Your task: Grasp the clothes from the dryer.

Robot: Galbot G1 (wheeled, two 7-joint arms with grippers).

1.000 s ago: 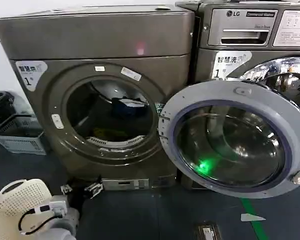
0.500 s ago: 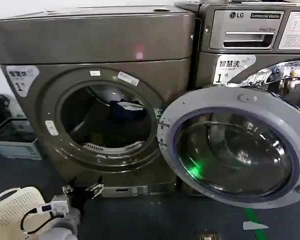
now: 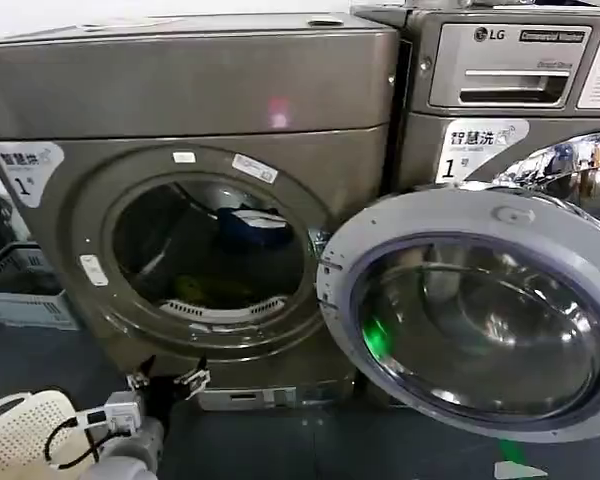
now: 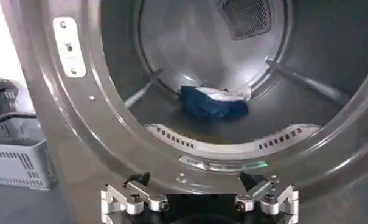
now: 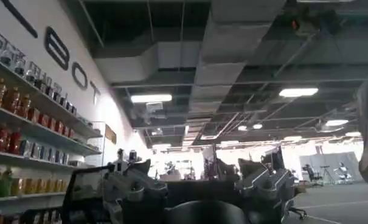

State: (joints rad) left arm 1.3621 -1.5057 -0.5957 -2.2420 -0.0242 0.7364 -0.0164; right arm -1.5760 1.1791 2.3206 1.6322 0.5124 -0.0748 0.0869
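The clothes lie inside the dryer (image 3: 195, 215): a dark navy piece (image 4: 211, 102) with a white edge rests on the drum floor toward the back, and a yellow-green piece (image 3: 202, 291) lies low near the front lip. The dryer's front bears a white sticker (image 3: 25, 168) with Chinese characters and a "1", and its round door (image 3: 480, 312) hangs swung open to the right. The machine beside it (image 3: 510, 90) reads "LG" on its silver panel and carries a similar "1" sticker. The left claw (image 4: 199, 198) sits low just outside the porthole rim, fingers apart, well short of the navy piece. The right claw (image 5: 199, 185) points up toward a ceiling, fingers apart, holding nothing. A white perforated basket (image 3: 20, 432) stands on the floor at lower left.
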